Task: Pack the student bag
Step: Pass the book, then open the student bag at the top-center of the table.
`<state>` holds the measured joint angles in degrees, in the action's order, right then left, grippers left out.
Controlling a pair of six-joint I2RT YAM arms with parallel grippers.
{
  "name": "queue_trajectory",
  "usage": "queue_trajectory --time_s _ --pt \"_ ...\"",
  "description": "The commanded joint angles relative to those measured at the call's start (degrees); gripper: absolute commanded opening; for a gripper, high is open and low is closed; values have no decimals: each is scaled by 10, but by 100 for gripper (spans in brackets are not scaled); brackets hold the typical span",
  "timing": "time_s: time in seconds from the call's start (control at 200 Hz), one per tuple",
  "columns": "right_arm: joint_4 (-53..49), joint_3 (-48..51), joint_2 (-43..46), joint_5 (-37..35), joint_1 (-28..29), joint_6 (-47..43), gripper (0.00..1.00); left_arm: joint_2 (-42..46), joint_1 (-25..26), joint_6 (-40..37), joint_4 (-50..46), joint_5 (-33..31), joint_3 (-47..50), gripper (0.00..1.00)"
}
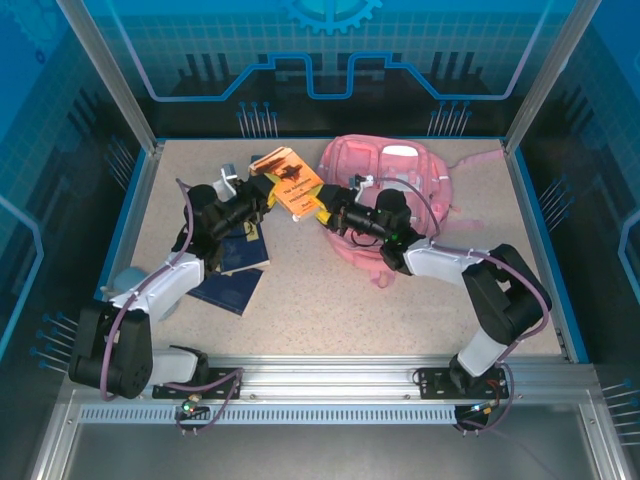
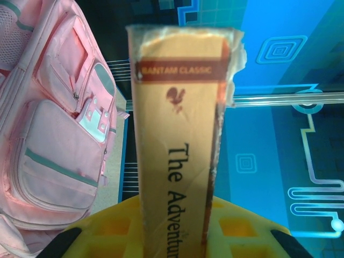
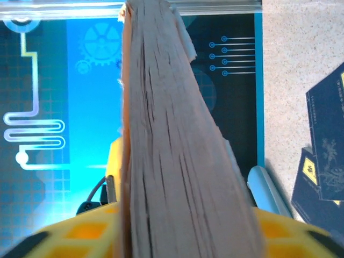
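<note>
orange paperback book (image 1: 293, 180) just left of the soft pink fabric student bag (image 1: 400, 170).
left gripper (image 1: 266, 196) and right gripper (image 1: 329, 209) both clamp it, right nearer the bag.

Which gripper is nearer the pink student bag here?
Right. The right gripper is beside the student bag, at its left edge. The left gripper is farther left, on the other side of the orange book between them.

Big soft pink fabric backpack (image 1: 372, 160) lies flat, far back and right of centre (zip pockets, pale strips, white patch up), straps trailing out.
</note>
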<state>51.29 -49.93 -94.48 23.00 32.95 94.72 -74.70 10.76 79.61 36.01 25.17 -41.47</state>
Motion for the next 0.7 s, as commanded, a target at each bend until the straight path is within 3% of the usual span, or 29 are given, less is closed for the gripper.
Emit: queue_trajectory --time_s 0.0,0.14,0.265,0.465,0.695 --pt "-24 7 27 -17 -6 -22 29 15 4 4 15 4 -17 22" --pt "-211 -1 97 -37 -23 -135 23 18 4 -46 -87 15 -35 48" --pt "-450 -46 166 -98 -43 -279 22 -8 14 -210 -247 41 -96 73" --pt "-668 -68 261 -174 -101 -412 22 -93 61 -413 -389 53 -172 78" --pt "-821 -73 352 -220 -177 -489 25 -200 159 -658 -583 -67 -332 80"
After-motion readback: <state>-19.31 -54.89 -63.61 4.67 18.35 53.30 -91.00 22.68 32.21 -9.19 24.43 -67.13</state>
